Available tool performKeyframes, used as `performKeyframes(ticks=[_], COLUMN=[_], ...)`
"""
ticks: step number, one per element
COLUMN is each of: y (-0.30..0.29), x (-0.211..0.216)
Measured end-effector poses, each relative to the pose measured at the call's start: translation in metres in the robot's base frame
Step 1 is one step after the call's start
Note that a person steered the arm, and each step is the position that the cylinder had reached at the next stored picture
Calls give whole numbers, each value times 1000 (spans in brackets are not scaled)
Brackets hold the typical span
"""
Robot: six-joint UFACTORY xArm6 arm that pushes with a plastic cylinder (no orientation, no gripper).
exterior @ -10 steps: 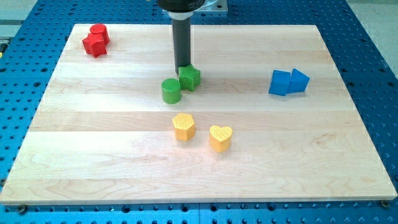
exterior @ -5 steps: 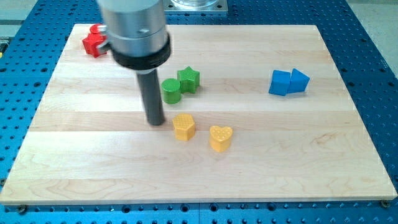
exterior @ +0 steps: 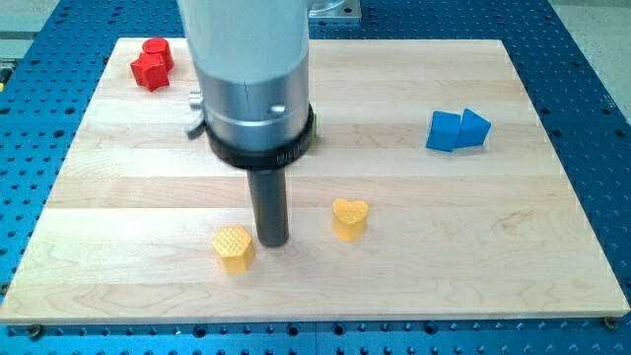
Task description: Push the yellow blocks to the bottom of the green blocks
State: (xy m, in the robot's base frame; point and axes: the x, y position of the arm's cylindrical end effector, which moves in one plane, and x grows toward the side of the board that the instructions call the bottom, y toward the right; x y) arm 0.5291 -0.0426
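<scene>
My tip (exterior: 273,241) beside yellow block (exterior: 234,248) (not quite touching).

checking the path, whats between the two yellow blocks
In the camera view, my tip stands between the yellow block and the yellow heart.

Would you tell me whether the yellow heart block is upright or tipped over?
Upright: the yellow heart block shows its heart-shaped face upward, resting flat on the board.
</scene>
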Motion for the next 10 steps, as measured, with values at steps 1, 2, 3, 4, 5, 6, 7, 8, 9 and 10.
performKeyframes(ticks=[1, 2, 3, 4, 5, 6, 7, 8, 9, 10], y=[24, 116, 119, 62, 62, 92, 58, 37, 41, 12], x=[-51, -44, -9, 30, 46, -1, -29, 17, 28, -16])
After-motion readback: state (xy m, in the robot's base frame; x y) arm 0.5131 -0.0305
